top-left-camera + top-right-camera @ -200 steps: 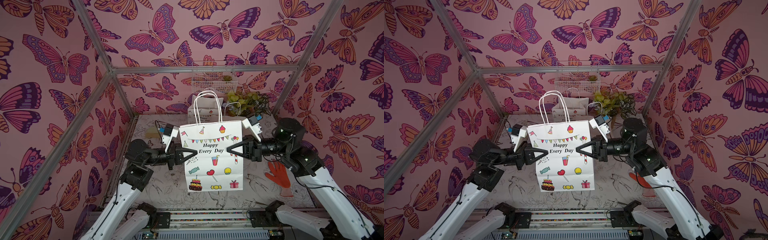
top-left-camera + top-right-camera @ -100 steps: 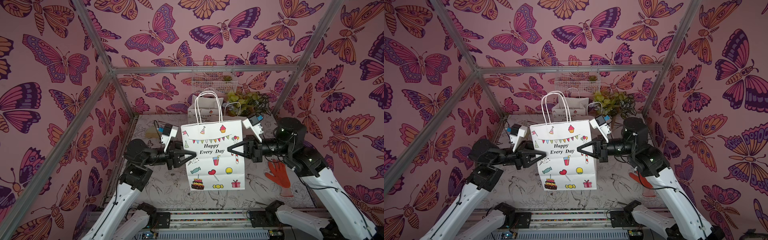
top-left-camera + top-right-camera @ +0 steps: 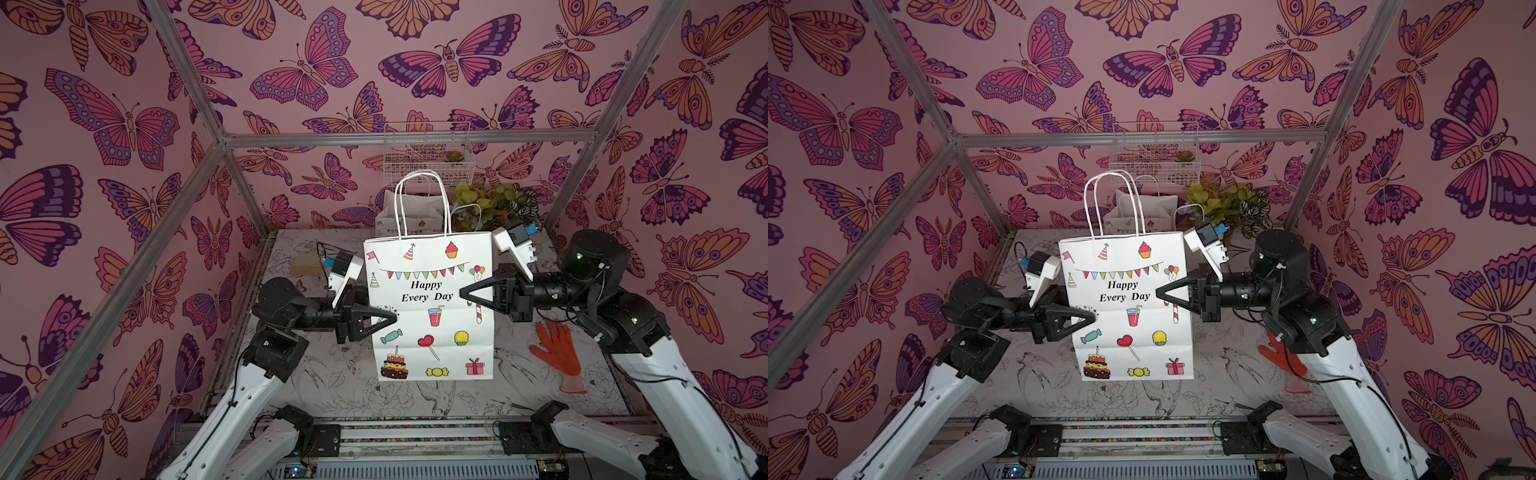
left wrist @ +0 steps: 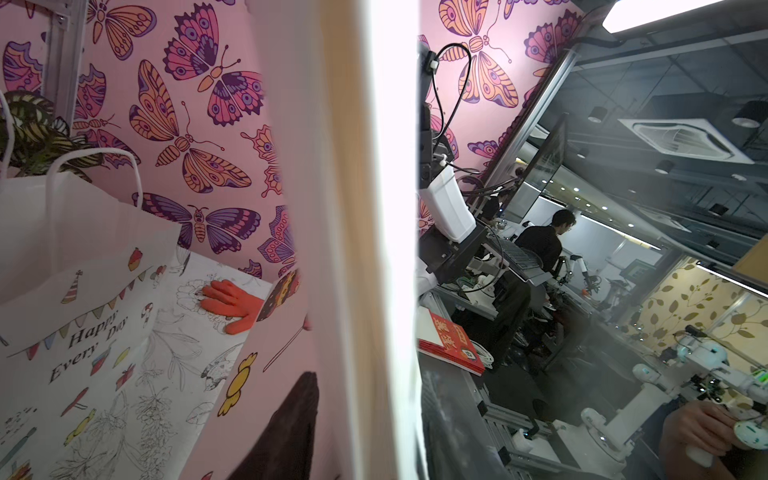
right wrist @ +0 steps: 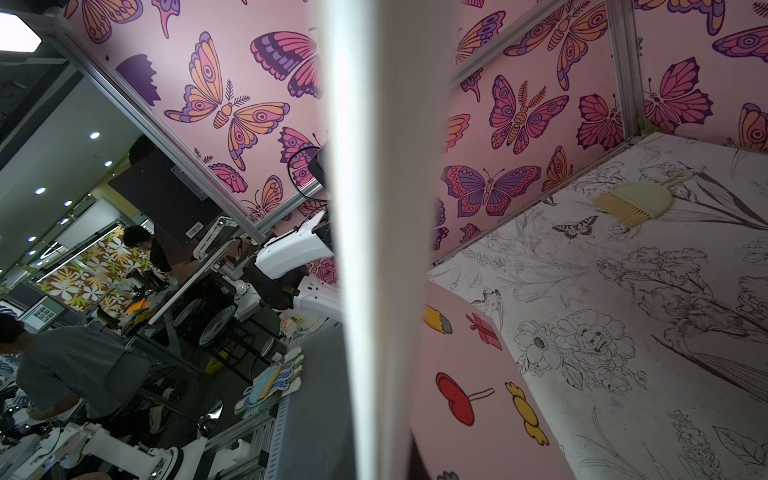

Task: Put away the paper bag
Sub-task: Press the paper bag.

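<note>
Flat, rectangular, smooth paper bag [image 3: 430,307]

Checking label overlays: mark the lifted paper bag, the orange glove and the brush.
paper bag [image 3: 430,309]: in a top view, middle of its printed front panel.
orange glove [image 3: 555,353]: in a top view, on its palm.
brush [image 5: 646,199]: right wrist view, on its pale body beside the bristles.

"Happy Every Day" in black script on the white paper bag [image 3: 415,332]
</note>
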